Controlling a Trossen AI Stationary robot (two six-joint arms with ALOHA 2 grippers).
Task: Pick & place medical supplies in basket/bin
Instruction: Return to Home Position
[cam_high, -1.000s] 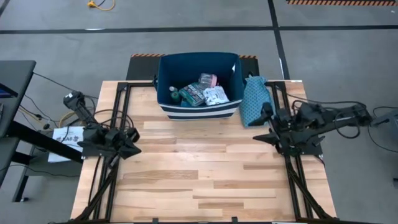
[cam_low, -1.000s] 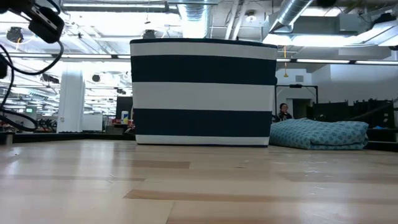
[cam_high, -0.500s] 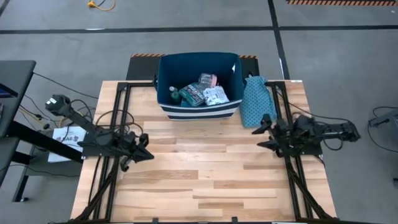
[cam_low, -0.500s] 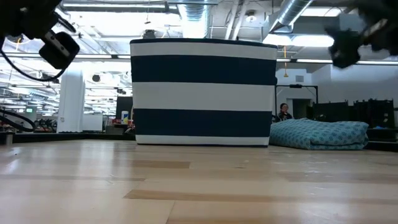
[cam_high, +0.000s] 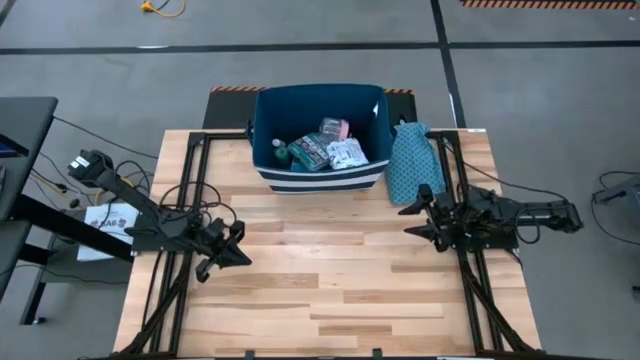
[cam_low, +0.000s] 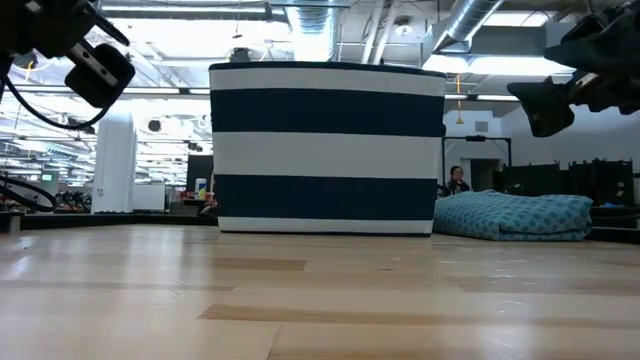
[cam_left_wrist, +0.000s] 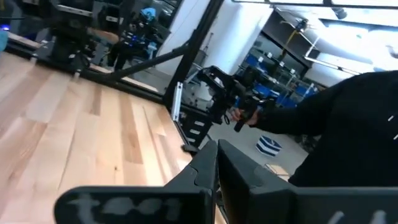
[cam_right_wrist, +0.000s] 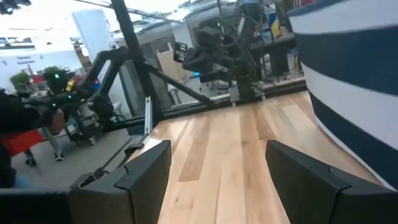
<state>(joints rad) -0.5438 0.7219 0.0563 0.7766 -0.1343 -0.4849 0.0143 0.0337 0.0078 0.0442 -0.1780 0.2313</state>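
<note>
The dark navy basket (cam_high: 320, 100) with white stripes (cam_low: 327, 150) stands at the table's far middle. Inside it lie medical supplies: teal-and-white packets (cam_high: 330, 150), a green roll (cam_high: 283, 153) and a pink piece (cam_high: 343, 128). My left gripper (cam_high: 238, 248) hovers shut over the table's left part, near of the basket, its fingers (cam_left_wrist: 216, 171) closed with nothing between them. My right gripper (cam_high: 410, 218) hovers open on the right, near of the teal pouch, its fingers (cam_right_wrist: 149, 168) wide apart and holding nothing. Both stand clear of the tabletop in the low view.
A teal patterned fabric pouch (cam_high: 410, 160) lies right of the basket, its near end close to my right gripper. Black frame rails (cam_high: 180, 270) run along both sides of the wooden table (cam_high: 320, 290). A person (cam_low: 456, 180) shows far behind the table.
My right gripper has sunk markedly and settled a little toward the table's near edge, staying open. My left gripper has swung toward the table's middle and near edge, lowering slightly and rolling, still shut. The basket and its contents have kept still.
</note>
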